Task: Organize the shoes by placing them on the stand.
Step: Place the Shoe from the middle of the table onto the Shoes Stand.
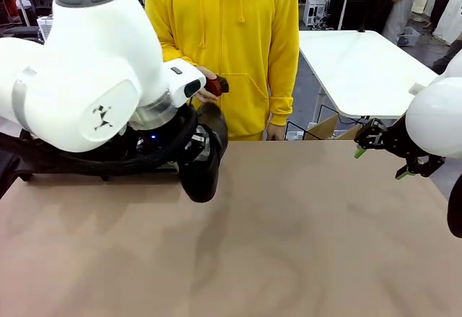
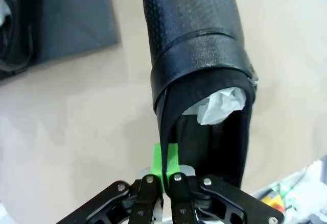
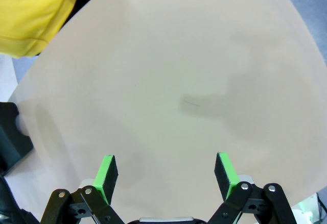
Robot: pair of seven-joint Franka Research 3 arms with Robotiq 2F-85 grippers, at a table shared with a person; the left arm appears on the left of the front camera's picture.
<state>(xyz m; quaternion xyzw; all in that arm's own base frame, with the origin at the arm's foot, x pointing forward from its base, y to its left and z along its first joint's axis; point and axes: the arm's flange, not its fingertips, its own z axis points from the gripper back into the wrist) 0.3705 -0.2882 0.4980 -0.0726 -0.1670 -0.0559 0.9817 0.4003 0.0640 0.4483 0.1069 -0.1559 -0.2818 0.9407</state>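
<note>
Over the tan table, the left gripper pinches the side edge of a black shoe, its green pads pressed together on the leather, white paper showing inside. Just beside it sits the black stand, bearing another shoe. At the right edge, the right gripper hangs spread wide, holding nothing.

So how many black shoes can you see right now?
2. One shoe hangs pinched by its rim in the left end effector; a second shoe sits on the stand. The big arm may hide others.
</note>
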